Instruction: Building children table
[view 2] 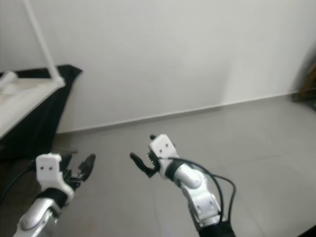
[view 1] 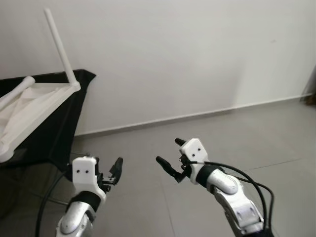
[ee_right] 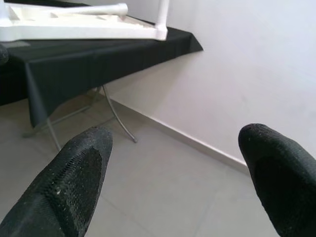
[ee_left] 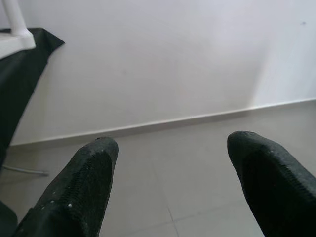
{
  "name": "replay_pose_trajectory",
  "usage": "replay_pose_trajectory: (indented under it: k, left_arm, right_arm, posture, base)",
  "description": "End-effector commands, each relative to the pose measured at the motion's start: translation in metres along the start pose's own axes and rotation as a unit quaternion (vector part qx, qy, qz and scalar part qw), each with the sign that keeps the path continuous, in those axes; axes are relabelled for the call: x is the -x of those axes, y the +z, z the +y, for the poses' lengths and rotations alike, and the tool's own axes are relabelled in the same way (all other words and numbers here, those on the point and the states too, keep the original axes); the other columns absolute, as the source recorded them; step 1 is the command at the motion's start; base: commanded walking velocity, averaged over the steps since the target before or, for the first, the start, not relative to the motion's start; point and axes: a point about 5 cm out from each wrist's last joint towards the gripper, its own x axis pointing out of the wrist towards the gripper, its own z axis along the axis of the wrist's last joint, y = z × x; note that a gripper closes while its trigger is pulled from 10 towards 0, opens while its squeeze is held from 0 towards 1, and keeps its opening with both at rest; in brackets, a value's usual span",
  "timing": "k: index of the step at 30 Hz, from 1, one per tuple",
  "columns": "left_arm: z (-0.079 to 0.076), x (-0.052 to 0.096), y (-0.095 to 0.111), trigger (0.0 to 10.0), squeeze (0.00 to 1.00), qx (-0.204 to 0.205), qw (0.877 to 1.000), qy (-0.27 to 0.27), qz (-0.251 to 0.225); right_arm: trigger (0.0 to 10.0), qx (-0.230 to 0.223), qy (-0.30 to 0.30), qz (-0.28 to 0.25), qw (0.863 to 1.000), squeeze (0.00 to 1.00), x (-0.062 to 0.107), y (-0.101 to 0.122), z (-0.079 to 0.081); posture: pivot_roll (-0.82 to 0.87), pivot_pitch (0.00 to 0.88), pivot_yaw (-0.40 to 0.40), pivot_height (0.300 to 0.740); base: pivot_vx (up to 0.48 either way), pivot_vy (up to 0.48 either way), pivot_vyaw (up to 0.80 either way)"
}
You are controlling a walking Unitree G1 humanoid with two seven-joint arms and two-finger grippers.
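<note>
Facing the wall with both the left end effector (view 1: pixel 109 173) and right end effector (view 1: pixel 172 158) spread and empty, the robot risked knocking the upturned white table (view 1: pixel 34 98) off the black-draped surface (view 1: pixel 59 128) when turning back.

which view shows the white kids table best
The right wrist view: the upside-down white table lies across the black-draped table, one leg upright. The eye views cut it off at their left edge; the left wrist view catches one corner.

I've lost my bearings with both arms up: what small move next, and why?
Probably turn left toward the black-draped table. The white children's table lies upside down on it, one leg standing up, while the left gripper and right gripper are open over bare floor.
</note>
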Motion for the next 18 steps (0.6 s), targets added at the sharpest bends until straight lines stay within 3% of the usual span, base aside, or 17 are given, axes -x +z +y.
replay_pose_trajectory:
  k: [1,18]
  left_arm:
    - [0.0087,0.0014,-0.0017,10.0,0.00,-0.009,1.000,0.015,0.007]
    - [0.0091,0.0011,-0.0017,10.0,0.00,-0.009,1.000,0.015,0.008]
  right_arm:
    - [10.0,-0.004,0.012,-0.008,1.000,0.00,-0.0048,0.0035,0.0056]
    - [10.0,-0.007,0.012,-0.010,1.000,0.00,-0.0052,0.0036,0.0054]
  posture:
    - [-0.04,0.000,0.016,0.740]
    - [-0.04,0.000,0.017,0.740]
  base:
    - [0.341,0.000,0.00]
    - [0.343,0.000,0.00]
